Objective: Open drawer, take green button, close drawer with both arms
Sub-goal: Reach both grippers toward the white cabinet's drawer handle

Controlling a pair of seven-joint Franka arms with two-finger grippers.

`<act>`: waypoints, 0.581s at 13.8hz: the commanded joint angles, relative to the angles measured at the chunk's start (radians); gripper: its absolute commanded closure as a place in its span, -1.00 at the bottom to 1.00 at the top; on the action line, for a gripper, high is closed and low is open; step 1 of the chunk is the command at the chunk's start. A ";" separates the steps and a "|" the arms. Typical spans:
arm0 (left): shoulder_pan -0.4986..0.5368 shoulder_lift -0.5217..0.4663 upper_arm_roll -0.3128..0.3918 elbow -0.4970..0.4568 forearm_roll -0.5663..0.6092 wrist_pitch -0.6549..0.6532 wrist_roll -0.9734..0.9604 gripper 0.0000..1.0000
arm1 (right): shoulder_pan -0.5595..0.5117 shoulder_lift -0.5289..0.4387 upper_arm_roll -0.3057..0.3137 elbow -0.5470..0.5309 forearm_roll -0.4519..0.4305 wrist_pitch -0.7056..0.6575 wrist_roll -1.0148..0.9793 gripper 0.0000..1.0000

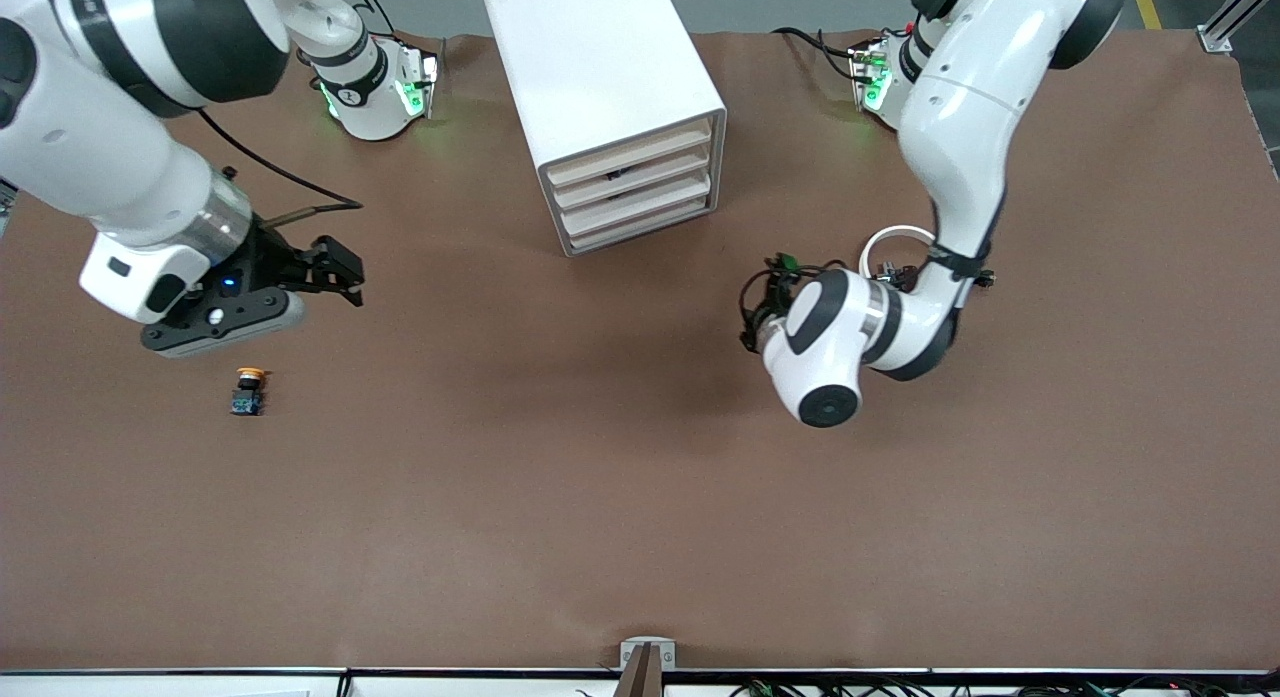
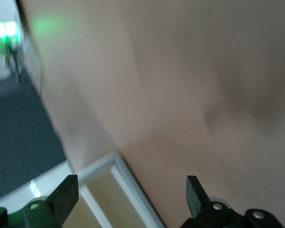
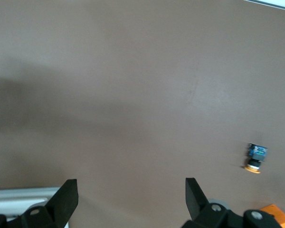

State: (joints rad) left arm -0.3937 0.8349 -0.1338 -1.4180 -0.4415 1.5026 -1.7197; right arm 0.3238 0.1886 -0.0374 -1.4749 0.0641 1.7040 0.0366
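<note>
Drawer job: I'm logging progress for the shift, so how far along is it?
Nothing looks done: the cabinet's four drawers sit pushed in. Nothing is in hand; the left claw is open near the cabinet, the right claw open above bare table. No green button shows. Opening, taking and closing remain.

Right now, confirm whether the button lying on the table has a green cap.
No. The button on the table near the right gripper has an orange-yellow cap, shown in the front view.

Four shallow drawers with cream-beige fronts stacked in the white cabinet, all pushed in; second drawer from the top showing a small dark gap above it. Green button hidden from every view. Fronts angled toward the left arm's end.
</note>
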 commanded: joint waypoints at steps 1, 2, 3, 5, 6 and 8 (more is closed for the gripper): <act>-0.025 0.072 0.008 0.030 -0.149 -0.015 -0.148 -1.00 | 0.056 0.032 -0.010 0.021 0.007 0.017 0.084 -1.00; -0.036 0.070 0.006 0.030 -0.170 -0.015 -0.211 -1.00 | 0.067 0.037 -0.010 0.021 0.002 0.026 0.123 -1.00; -0.040 0.073 0.006 0.030 -0.207 -0.015 -0.275 -0.98 | 0.084 0.049 -0.010 0.021 0.000 0.026 0.172 -1.00; -0.063 0.095 0.006 0.030 -0.316 -0.015 -0.362 -0.85 | 0.115 0.069 -0.010 0.021 -0.001 0.026 0.277 -1.00; -0.082 0.098 0.008 0.030 -0.342 -0.015 -0.379 -0.73 | 0.127 0.078 -0.010 0.021 -0.001 0.025 0.334 -1.00; -0.103 0.122 0.008 0.030 -0.379 -0.015 -0.432 -0.49 | 0.145 0.094 -0.010 0.021 0.000 0.025 0.435 -1.00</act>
State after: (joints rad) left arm -0.4672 0.9236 -0.1350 -1.4129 -0.7750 1.5002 -2.0955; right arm 0.4479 0.2613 -0.0376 -1.4751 0.0634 1.7322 0.3742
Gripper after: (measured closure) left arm 0.150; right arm 0.000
